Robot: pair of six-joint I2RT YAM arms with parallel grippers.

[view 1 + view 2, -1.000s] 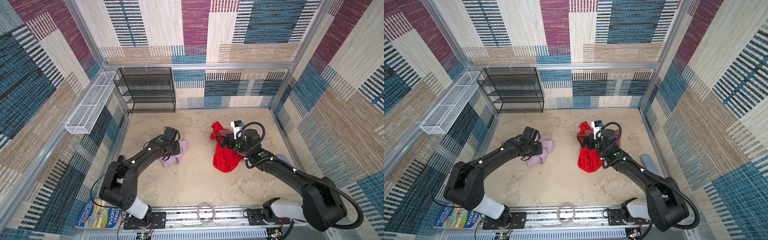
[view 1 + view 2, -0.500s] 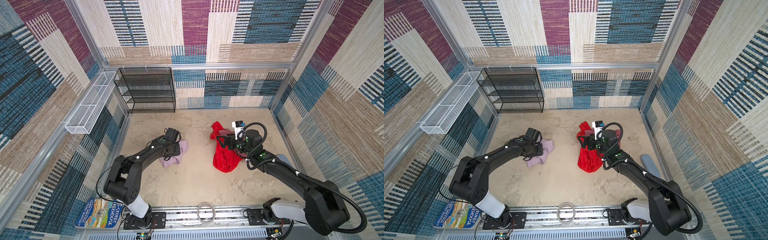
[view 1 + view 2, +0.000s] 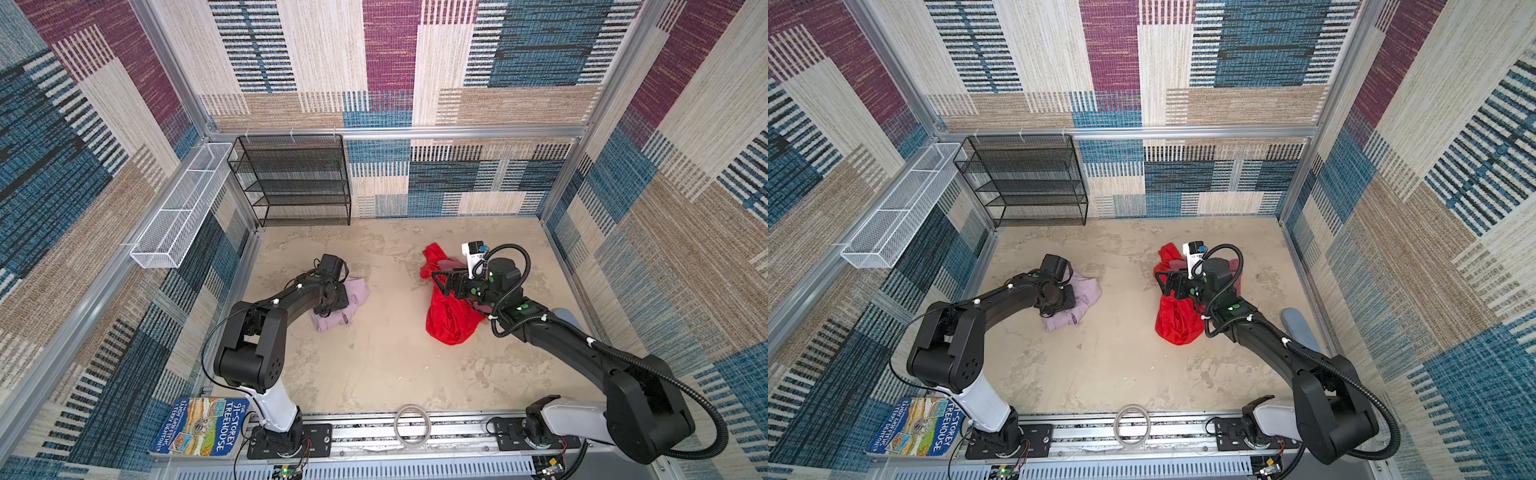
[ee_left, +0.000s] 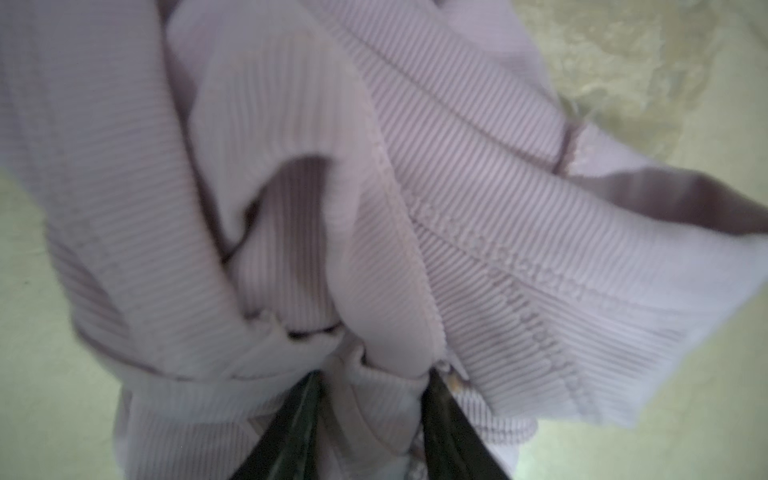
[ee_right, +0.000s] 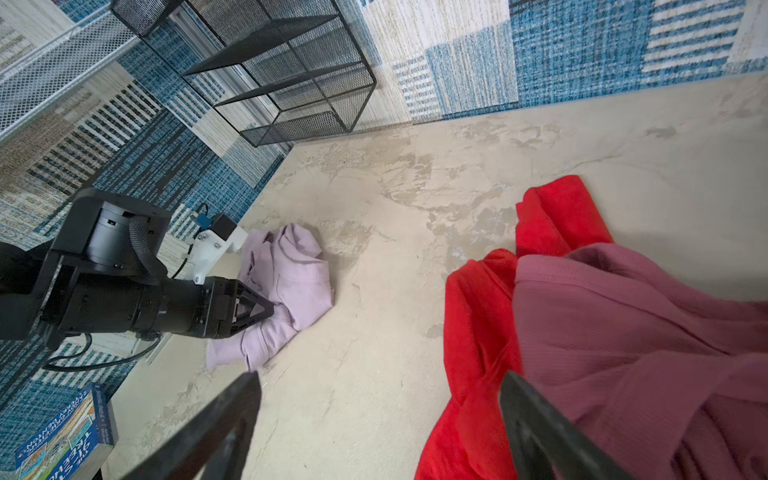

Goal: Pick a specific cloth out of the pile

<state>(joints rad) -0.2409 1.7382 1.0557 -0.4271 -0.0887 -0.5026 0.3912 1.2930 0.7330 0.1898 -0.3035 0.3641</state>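
Cloth, pale lilac and ribbed, is seen crumpled on the table, well apart from the pile of red and mauve fabric. A bunched fold is pinched between the partly closed fingers of the left gripper. The right gripper is held wide open and empty at the pile's edge. Light, limp, stretchy handling is judged likely. A thick fold or the stitched hem is best taken, since a thin edge could slip.

lilac ribbed cloth, red cloth, mauve cloth
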